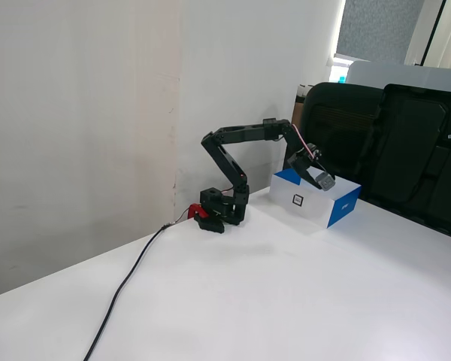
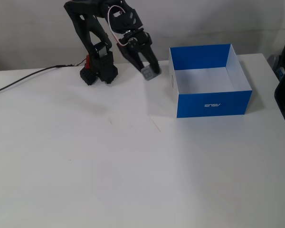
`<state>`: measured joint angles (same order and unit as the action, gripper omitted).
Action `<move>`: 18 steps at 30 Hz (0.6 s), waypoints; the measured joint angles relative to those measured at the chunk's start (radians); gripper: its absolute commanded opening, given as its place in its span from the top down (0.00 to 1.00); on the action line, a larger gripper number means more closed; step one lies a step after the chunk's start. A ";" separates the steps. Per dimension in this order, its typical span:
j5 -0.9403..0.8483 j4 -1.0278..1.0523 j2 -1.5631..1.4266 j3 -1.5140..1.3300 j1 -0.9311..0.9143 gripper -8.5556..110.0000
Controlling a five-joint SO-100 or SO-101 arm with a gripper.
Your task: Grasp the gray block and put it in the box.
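Observation:
The gray block [image 2: 150, 72] hangs in the air, pinched in my gripper [image 2: 151, 72], which is shut on it. In one fixed view the block [image 1: 326, 181] and gripper [image 1: 325, 181] are raised over the box [image 1: 334, 210]. In the other, they are just left of the box's [image 2: 213, 103] left wall, above the table. The box has blue front and back walls, white side walls and a white floor, and nothing shows on its visible floor. A small dark square logo marks its white side [image 1: 298, 200].
My arm's base [image 2: 99, 73] sits at the table's back edge by the wall, with a black cable [image 2: 23, 80] trailing left. Black office chairs [image 1: 406, 150] stand behind the box. White tabletop [image 2: 133, 171] spreads across the front.

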<state>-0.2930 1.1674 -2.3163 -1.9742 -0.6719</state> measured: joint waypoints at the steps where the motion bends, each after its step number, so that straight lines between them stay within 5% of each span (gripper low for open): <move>1: 0.000 -0.009 0.005 0.000 -0.015 0.93; 18: 0.032 -0.178 0.192 -0.002 -0.291 0.93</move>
<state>-0.2608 0.9894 -2.1246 -1.9758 -0.9633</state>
